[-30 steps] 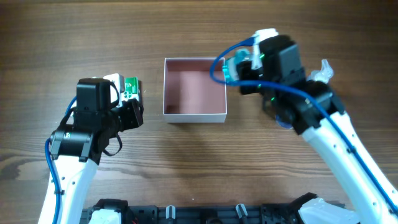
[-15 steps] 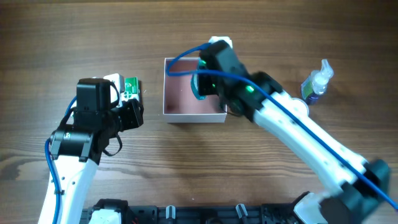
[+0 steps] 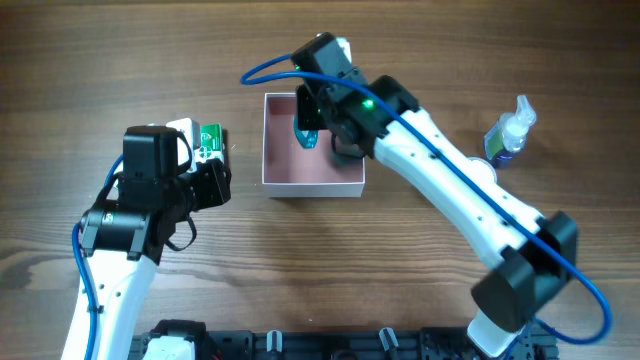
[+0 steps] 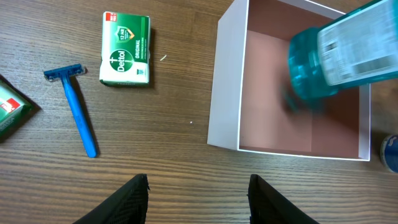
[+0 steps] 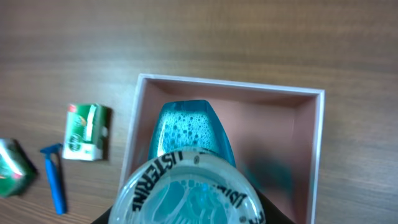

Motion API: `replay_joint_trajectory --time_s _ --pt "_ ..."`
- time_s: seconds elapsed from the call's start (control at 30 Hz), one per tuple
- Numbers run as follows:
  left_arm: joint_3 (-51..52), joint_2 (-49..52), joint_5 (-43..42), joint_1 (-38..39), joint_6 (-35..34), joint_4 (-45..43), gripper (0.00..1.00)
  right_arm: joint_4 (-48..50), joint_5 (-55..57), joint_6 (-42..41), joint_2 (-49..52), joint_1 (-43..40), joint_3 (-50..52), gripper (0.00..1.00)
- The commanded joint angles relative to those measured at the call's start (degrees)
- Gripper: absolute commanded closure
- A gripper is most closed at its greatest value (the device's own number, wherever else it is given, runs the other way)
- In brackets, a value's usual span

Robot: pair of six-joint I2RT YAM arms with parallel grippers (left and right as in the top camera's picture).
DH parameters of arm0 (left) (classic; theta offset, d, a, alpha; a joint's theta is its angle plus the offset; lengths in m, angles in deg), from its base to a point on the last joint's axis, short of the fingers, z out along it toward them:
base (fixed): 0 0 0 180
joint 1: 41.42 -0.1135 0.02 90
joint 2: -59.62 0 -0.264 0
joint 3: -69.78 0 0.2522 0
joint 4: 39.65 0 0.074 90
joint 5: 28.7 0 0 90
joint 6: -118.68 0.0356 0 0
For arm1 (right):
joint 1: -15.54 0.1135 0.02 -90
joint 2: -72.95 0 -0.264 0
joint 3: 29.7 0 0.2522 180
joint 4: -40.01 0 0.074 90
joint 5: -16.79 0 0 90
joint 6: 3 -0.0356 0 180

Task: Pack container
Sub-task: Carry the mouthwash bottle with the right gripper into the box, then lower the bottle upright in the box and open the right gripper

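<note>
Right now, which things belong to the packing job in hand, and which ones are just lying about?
In the job:
square shallow white box with pink inside
teal clear plastic mouthwash bottle, held over the box

Lying about, untouched:
green rectangular soap packet
blue plastic razor
small clear spray bottle with blue liquid
second green packet, half out of view

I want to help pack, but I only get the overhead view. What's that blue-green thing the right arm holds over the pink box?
Observer: A teal mouthwash bottle. The right wrist view shows the word Listerine on it.
Operator: Is anything hiding under the left arm?
Observer: Yes. The left wrist view shows a blue razor lying flat there.
Operator: What's the green thing?
Observer: A soap box marked Dettol, beside the razor and not touching it.
</note>
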State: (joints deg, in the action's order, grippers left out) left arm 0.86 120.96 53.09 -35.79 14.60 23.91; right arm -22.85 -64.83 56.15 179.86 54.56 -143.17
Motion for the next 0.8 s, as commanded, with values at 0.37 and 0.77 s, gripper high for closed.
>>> replay_joint_trajectory --time_s 0.37,0.77 --pt "-1.22 0.28 0.33 0.26 0.13 0.00 0.48 5.07 0.66 -1.38 7.96 0.17 -1.44 0.96" --pt "-1.22 0.28 0.33 0.26 0.13 0.22 0.48 7.39 4.15 -2.12 11.02 0.17 -1.44 0.96"
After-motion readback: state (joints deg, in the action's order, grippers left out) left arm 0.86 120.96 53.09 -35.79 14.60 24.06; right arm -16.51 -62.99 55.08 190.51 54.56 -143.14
